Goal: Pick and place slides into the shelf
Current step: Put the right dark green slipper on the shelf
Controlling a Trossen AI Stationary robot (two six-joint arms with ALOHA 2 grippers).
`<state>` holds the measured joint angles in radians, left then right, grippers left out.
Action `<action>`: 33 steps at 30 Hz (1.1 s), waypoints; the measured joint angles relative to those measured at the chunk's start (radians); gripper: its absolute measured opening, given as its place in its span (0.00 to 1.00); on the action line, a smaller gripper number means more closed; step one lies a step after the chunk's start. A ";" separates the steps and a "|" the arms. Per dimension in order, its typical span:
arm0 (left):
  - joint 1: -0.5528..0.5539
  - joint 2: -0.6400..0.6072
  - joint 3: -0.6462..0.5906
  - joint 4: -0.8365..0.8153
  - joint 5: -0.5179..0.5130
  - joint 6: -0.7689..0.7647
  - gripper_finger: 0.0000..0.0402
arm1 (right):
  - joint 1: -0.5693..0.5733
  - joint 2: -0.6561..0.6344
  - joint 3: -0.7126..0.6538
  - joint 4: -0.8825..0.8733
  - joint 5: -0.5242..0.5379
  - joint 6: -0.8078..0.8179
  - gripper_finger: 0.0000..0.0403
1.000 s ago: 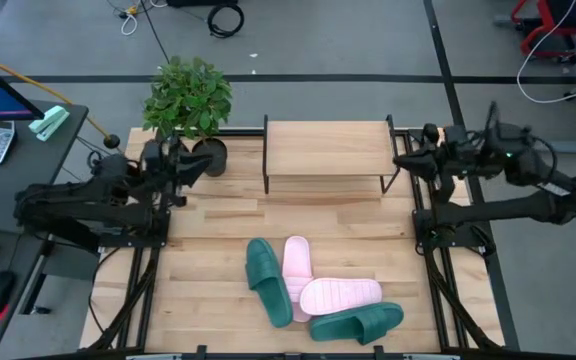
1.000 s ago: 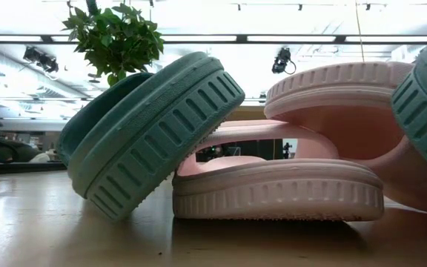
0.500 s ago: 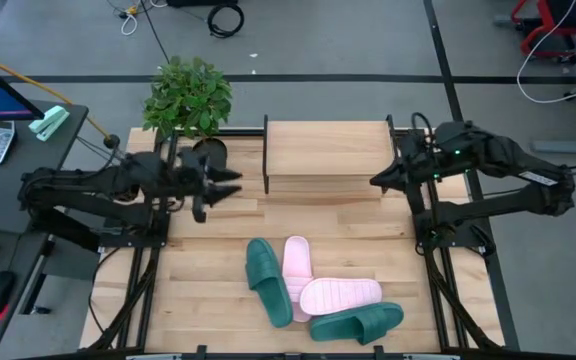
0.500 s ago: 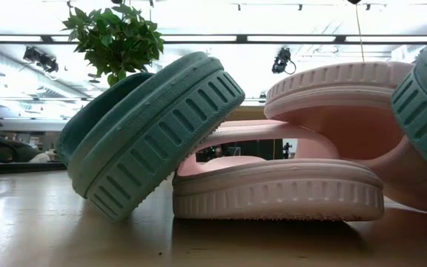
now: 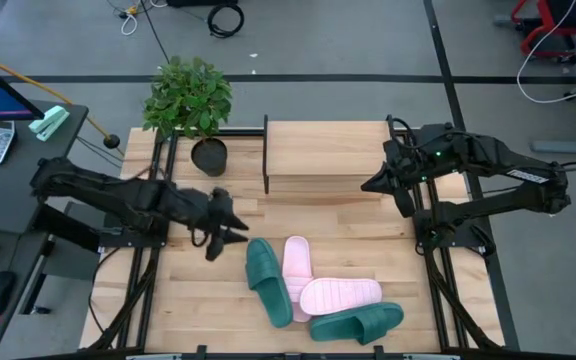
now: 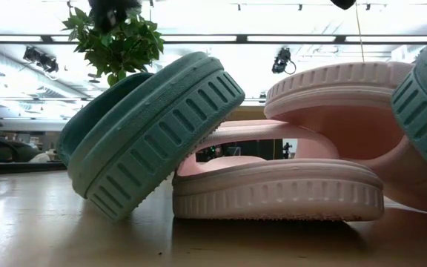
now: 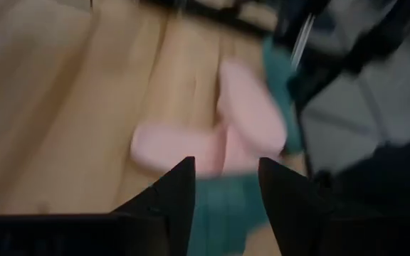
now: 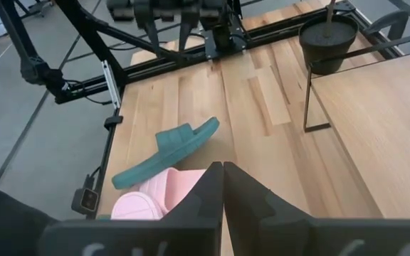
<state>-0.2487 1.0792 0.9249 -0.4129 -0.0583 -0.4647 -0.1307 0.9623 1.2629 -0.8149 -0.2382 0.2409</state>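
I see four slides [image 5: 313, 290] heaped on the tabletop [image 5: 198, 290] in front of the shelf [image 5: 326, 150], well apart from it: two teal-green, two pale pink, each with a wide strap. From above one green slide [image 5: 266, 280] lies against a pink one [image 5: 297, 268], with another pink slide [image 5: 340, 295] across it and the second green slide [image 5: 358, 322] farthest from the shelf.

The low view gives me what the overhead cannot: the green slide [image 6: 150, 130] stands tilted on edge, leaning on the pink one [image 6: 276, 196], and their foam soles carry blocky ribbed sidewalls (matte, soft-looking).

The shelf has a pale plank top and thin black side frames; nothing lies on it.

My left gripper [image 5: 226, 222] hovers just left of the heap, its fingers [image 7: 173, 195] parted with a gap. My right gripper [image 5: 372, 184] hangs beside the shelf's right end, fingers [image 8: 203, 195] pressed together, holding nothing.
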 joint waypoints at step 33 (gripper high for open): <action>0.010 0.423 0.000 0.000 0.169 -0.073 0.60 | 0.063 -0.001 0.000 0.011 0.001 0.056 0.24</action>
<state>-0.2383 1.5024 0.9245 -0.4129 0.1111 -0.5375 -0.0673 0.9618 1.2629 -0.8038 -0.2371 0.2969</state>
